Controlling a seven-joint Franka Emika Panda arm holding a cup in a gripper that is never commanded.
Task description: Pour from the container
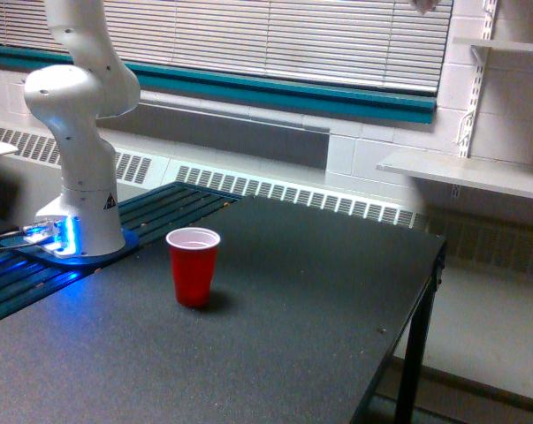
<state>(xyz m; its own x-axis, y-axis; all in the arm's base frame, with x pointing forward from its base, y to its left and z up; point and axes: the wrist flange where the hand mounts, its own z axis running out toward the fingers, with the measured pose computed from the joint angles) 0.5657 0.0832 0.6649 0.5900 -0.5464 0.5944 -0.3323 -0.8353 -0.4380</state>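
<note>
I cannot see my pincer: the arm [80, 106] leaves the top of the exterior view before its wrist appears, so whether the jaws are open or closed I cannot tell. The clear container is barely in view either; at the very top edge, toward the exterior view's right, only its small blurred tip [425, 5] shows.

What I do see of the arm is its white base and lower links, standing upright at the exterior view's left on a round mount [85, 252] lit with a blue glow, and cables [10, 237] run off to the left edge.

In front of the base lies a dark table [319, 300]. Its right edge runs diagonally from the far corner down toward the bottom of the picture, with one leg [416, 353] visible beneath. A red cup [194, 266] with a white inside stands upright near the base, apart from it. The rest of the tabletop is bare surface on every side of the cup.

Behind, a radiator grille [293, 193] runs along the wall under window blinds [275, 40], and white shelves [465, 172] hang at the exterior view's right.
</note>
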